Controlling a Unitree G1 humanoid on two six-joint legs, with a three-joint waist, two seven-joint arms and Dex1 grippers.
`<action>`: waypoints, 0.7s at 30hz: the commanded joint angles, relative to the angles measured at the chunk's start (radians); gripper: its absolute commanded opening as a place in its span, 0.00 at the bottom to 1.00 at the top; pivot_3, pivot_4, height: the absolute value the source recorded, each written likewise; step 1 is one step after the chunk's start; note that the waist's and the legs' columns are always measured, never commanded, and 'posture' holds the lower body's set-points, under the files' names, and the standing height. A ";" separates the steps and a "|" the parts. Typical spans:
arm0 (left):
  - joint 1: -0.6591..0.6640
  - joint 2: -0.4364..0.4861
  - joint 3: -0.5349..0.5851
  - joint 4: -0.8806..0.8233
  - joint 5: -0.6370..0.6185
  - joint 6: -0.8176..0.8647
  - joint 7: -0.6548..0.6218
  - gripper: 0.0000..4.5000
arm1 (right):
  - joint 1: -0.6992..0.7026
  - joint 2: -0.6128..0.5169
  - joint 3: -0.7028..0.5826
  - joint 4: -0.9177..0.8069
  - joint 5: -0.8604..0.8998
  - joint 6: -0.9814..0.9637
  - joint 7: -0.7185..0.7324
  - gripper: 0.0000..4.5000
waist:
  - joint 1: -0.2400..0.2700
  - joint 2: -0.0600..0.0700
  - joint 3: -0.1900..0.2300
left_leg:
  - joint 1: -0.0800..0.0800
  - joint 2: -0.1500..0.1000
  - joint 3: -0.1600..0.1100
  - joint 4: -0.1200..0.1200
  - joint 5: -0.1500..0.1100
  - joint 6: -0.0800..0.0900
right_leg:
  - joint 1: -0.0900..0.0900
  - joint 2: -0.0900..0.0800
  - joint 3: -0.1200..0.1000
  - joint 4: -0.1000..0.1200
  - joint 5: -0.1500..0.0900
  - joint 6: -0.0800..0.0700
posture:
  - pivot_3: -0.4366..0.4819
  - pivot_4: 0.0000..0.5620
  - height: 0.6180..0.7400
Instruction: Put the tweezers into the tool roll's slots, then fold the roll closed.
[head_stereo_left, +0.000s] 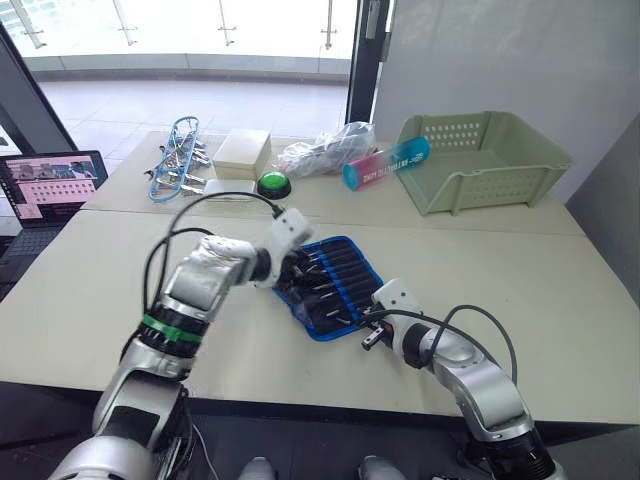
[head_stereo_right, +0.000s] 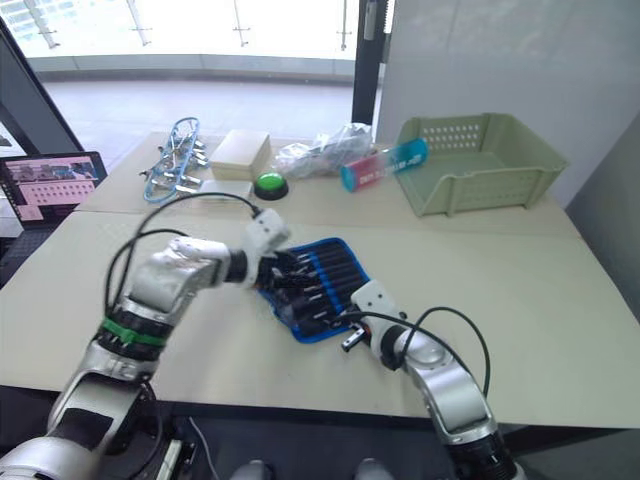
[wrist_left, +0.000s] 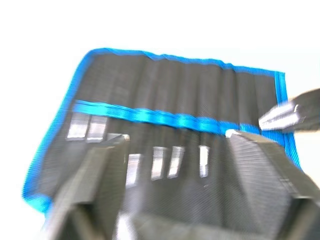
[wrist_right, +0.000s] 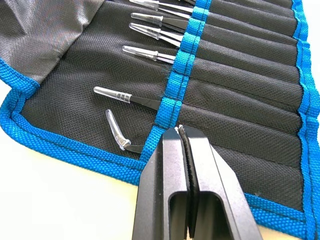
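tweezers (wrist_right: 145, 52), slim and black with clear caps on their tips, sit tucked in the slots (wrist_right: 240, 95) of the tool roll (head_stereo_left: 335, 285), which lies open on the cream table (head_stereo_left: 560, 300) just in front of the robot. from where i stand the loading looks done and the folding is what remains. the roll (wrist_right: 65, 140) is soft woven fabric with bright blue edging: light, floppy, likely to sag or slide on the smooth tabletop if lifted by one corner, so i would take it by the bound blue hem or the loose flap, not by the capped tips, which look delicate. the left gripper (wrist_left: 175, 165) hangs over the roll's far side with its jaws spread wide and nothing between them. the right gripper (wrist_right: 182, 145) rests at the near blue edge, its jaws pressed together and empty, beside the curved-tip tweezer (wrist_right: 117, 132) in the end slot. around the roll the table is open to the right and toward the robot. further back stand a green button (head_stereo_left: 273, 183), a cream box (head_stereo_left: 243, 152), a green basket (head_stereo_left: 490, 160) and a blue-framed bundle of silvery tools (head_stereo_left: 175, 158), all well apart from the work.
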 joint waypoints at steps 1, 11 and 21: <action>0.067 0.051 0.106 -0.097 -0.057 0.054 0.020 1.00 | 0.022 -0.010 0.030 0.068 -0.001 0.031 0.014 0.00 | -0.001 0.000 0.000 | 0.000 0.000 0.000 0.000 0.000 0.000 | 0.000 0.000 0.000 0.000 0.000 0.000 | 0.48 0.27 1.00; 0.711 -0.025 0.563 -0.447 -0.073 -0.212 0.262 1.00 | 0.017 -0.038 0.016 0.081 0.009 0.018 0.038 0.00 | 0.007 -0.002 0.000 | 0.001 0.001 0.000 0.000 0.000 0.000 | 0.001 -0.001 0.000 -0.001 0.000 -0.001 | 0.48 0.27 1.00; 1.107 -0.182 0.772 -0.602 -0.193 -0.356 0.313 1.00 | -0.006 -0.051 0.031 0.117 0.009 -0.001 0.073 0.00 | 0.008 -0.004 -0.001 | 0.002 0.001 0.000 0.000 0.000 -0.001 | 0.002 -0.001 0.000 -0.002 0.000 -0.001 | 0.48 0.27 1.00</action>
